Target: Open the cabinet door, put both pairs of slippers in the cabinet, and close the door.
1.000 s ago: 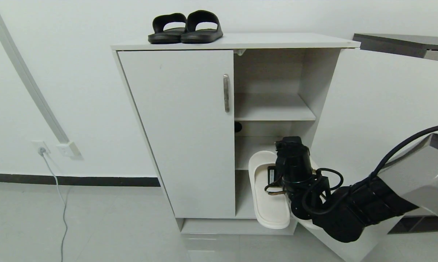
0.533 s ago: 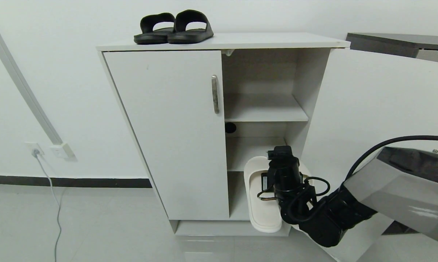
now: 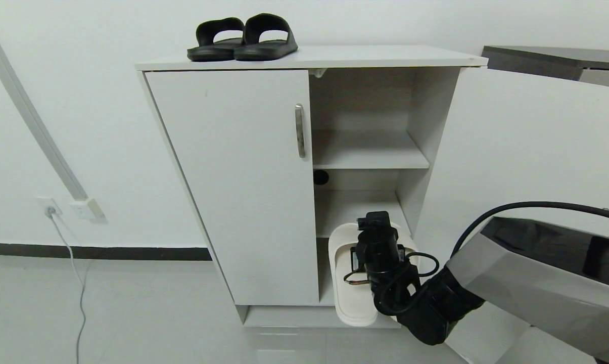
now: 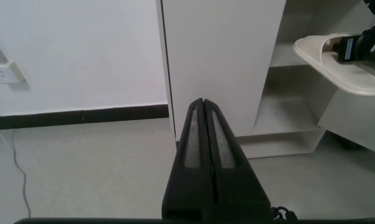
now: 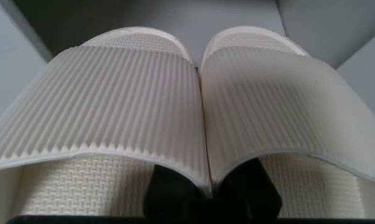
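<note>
Arm (image 3: 438, 308) low, right end effector (image 3: 359, 264) — clamping white slippers (image 3: 351, 303)

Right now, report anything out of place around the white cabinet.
The black slide slippers sit on top of the white two-door cabinet, not inside. The cream ribbed rubber slippers, clamped in the right gripper, stick out past the bottom compartment's front. Nothing looks spilled or damaged.
</note>
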Tool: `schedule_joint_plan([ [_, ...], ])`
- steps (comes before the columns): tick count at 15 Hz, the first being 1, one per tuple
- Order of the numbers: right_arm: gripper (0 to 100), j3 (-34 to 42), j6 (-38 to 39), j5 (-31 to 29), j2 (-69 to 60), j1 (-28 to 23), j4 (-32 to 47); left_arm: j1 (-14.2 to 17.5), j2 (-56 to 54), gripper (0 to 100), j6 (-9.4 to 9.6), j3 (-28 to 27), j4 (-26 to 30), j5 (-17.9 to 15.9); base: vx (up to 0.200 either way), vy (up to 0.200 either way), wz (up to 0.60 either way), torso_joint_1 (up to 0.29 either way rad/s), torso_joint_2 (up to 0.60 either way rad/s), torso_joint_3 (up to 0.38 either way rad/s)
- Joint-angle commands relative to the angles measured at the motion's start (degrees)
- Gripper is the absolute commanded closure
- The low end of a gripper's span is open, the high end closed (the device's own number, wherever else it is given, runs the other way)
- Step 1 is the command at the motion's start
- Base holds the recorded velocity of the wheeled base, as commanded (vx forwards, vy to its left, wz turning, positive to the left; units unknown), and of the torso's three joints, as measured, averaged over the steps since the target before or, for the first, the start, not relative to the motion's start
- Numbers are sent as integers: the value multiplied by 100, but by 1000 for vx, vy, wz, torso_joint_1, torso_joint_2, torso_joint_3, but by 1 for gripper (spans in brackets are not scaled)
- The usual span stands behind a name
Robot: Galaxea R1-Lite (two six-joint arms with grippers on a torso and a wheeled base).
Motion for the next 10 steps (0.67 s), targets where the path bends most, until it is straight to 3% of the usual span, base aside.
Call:
schedule_joint_plan([
  [1,100,-82,-1,0,139,4,0,-8,14,100,-1,0,8,-2,0,0,0,2,12,-105],
  [7,100,-188,-1,-53,156,4,-44,-8,14,100,-1,-9,8,-11,0,0,0,3,3,-184],
  [10,100,-12,-502,-61,236,4,-1055,1,14,100,-1,-9,0,-2,0,0,0,5,1,-141],
])
